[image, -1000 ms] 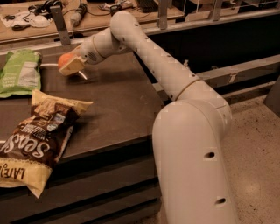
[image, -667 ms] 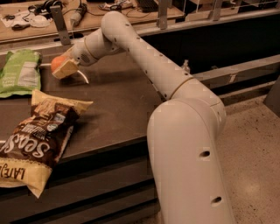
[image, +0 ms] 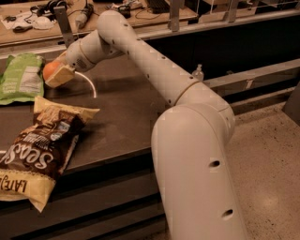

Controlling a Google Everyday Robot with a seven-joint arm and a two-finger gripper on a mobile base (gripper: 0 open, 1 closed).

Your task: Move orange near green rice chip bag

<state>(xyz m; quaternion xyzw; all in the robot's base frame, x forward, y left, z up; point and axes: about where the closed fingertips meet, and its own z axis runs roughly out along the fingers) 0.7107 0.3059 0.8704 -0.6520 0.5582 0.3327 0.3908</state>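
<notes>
The orange [image: 48,69] is by my gripper [image: 55,75] on the dark tabletop, at the left of the camera view. The gripper's tan fingers [image: 61,75] are opening at the fruit. The green rice chip bag [image: 20,77] lies flat at the far left, and the orange sits right beside its right edge. My white arm reaches in from the lower right across the table.
A large brown-and-yellow chip bag [image: 40,147] lies at the table's front left, overhanging the edge. A metal post [image: 63,23] stands behind the gripper. A wooden bench [image: 93,11] with cables and tools runs along the back. A small bottle [image: 198,72] stands at right.
My gripper has carried the orange leftward across the table, closer to the green rice chip bag.
</notes>
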